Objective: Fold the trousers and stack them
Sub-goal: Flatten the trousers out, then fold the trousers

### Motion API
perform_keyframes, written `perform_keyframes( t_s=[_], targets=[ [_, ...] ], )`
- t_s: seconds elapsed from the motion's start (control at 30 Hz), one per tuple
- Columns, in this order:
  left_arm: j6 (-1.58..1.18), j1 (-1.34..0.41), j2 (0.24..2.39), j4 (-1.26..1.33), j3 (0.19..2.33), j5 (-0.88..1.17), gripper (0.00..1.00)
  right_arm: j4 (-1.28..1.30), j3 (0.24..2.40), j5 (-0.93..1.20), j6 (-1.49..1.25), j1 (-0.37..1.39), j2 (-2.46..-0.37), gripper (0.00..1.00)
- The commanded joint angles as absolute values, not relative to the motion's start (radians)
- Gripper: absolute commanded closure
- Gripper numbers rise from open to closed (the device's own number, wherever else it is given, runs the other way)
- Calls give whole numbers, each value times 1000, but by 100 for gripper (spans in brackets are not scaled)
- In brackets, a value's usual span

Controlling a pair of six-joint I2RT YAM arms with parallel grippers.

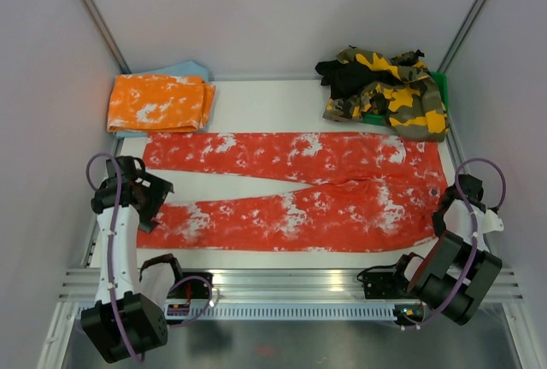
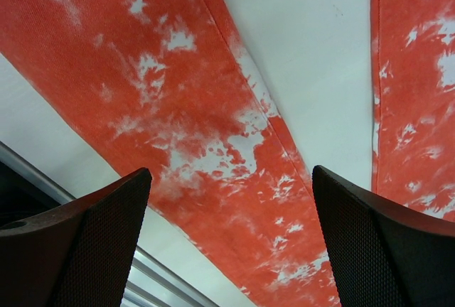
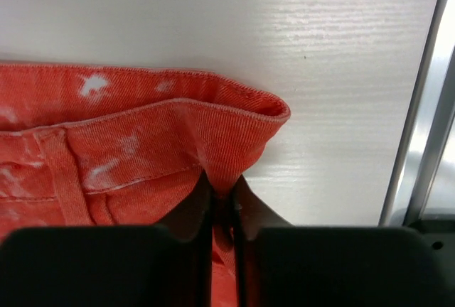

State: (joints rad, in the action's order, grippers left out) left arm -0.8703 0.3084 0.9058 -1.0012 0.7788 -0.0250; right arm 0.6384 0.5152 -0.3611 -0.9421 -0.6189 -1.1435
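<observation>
the trousers [image 1: 291,190] lie flat across the middle of the table [image 1: 265,96], waistband at 3 o'clock, both leg hems at 9 o'clock. a bare wedge of table separates the legs, widening toward 9 o'clock. the right gripper [image 3: 222,195] is pinched closed on the waistband corner at 4 o'clock, the cloth bunched into a ridge between its fingers, near the metal rail [image 3: 419,108] at the table's right edge. the left gripper [image 2: 229,179] hangs with fingers spread wide over the near leg at 8 o'clock, gripping nothing. a folded orange-and-white pair [image 1: 160,102] sits at 10 o'clock, a camouflage-and-black heap [image 1: 385,87] at 1 o'clock. bare table lies between them at 12 o'clock. a narrow bare strip runs along the near edge at 6 o'clock.
</observation>
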Motion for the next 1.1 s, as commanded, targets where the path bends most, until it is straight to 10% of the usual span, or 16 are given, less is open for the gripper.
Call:
perform_keyframes(
  t_s=[0.0,0.43,1.07],
  targets=[
    [-934,314,881,-1034,801,-72,0,630,514,-417,-933,-629,-1167,99],
    [-1403,314,719,-1091,592,-173,5,612,508,-298,-838,-629,-1180,100],
    [-1438,598,1258,-1021,675,-414,5,637,578,-250,-801,-627,-1223,100]
  ],
)
